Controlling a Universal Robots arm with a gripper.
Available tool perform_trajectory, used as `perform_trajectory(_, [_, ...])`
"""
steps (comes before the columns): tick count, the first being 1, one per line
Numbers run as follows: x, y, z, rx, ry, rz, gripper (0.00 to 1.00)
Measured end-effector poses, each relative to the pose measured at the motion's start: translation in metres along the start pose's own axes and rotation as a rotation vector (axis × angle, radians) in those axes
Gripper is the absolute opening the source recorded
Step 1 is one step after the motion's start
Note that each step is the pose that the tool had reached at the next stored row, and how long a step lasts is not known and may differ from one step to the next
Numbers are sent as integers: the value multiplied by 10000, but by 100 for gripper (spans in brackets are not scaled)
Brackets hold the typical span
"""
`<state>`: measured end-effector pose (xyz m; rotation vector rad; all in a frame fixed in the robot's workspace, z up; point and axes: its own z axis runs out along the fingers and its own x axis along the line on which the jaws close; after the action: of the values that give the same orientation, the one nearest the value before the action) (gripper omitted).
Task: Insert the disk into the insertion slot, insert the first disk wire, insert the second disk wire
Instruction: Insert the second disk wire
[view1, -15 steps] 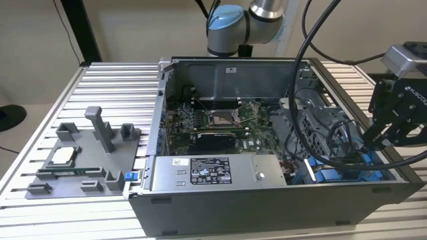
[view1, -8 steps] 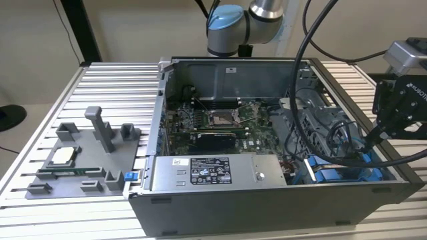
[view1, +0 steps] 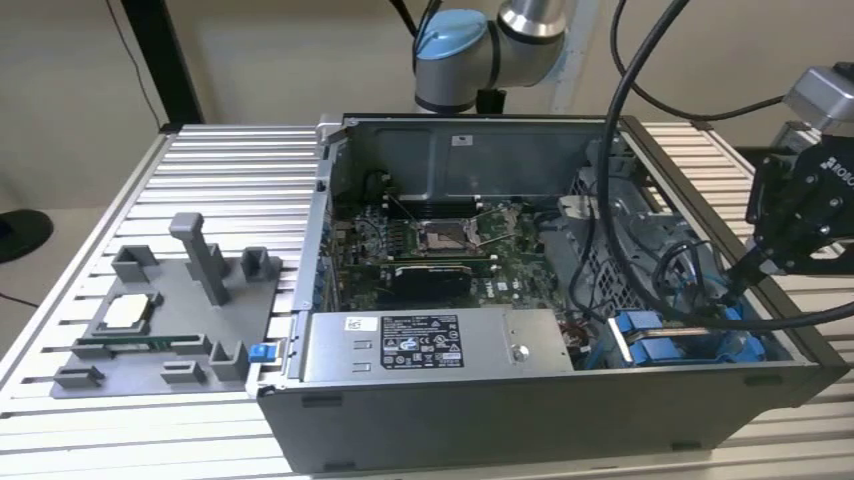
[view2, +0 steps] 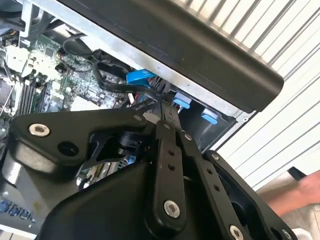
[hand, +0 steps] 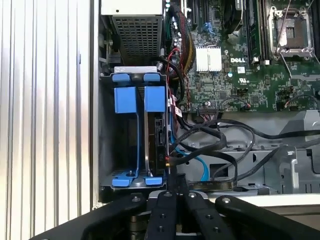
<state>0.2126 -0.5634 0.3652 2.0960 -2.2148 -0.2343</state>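
The pincer (hand: 167, 176) lies closest to the lens in both wrist views, its black linkage arms narrowing to fingers pressed together. Whether a plug is nipped between them I cannot tell. The tips sit at the connector edge of the disk (hand: 158, 132), which stands on edge in the insertion slot (hand: 154, 77), just beside a second blue carrier (hand: 125, 100) that looks empty. In the exterior view the pincer (view1: 754, 262) hangs at the lower right of the frame, over the blue carriers in the corner of the open case, next to the power-supply box (view1: 427, 345).

As I judge it, the disk step is done and a disk wire is the step in hand. A bundle of black wires (hand: 215, 137) and a light blue wire (hand: 200, 170) crowd right up to the tips. Seating a plug here would call for a straight, square push into the disk's edge, with the loose wires kept out from between plug and socket.

Room is tight. The case wall (hand: 95, 125) runs close along one side of the cage and the wire bundle presses in from the other, with the motherboard (hand: 235, 75) beyond it. The open way is upward, out over the case rim (view2: 200, 45), towards the ribbed surface (hand: 45, 120).
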Motion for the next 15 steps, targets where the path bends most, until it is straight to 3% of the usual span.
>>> perform_trajectory(7, [58,-107,14,-257,-150,-14,0])
perform_trajectory(12, [61,-120,38,-277,-279,-36,0])
perform_trajectory(13, [61,-120,38,-278,-296,-39,100])
perform_trajectory(15, [61,-121,41,-279,-307,-42,100])
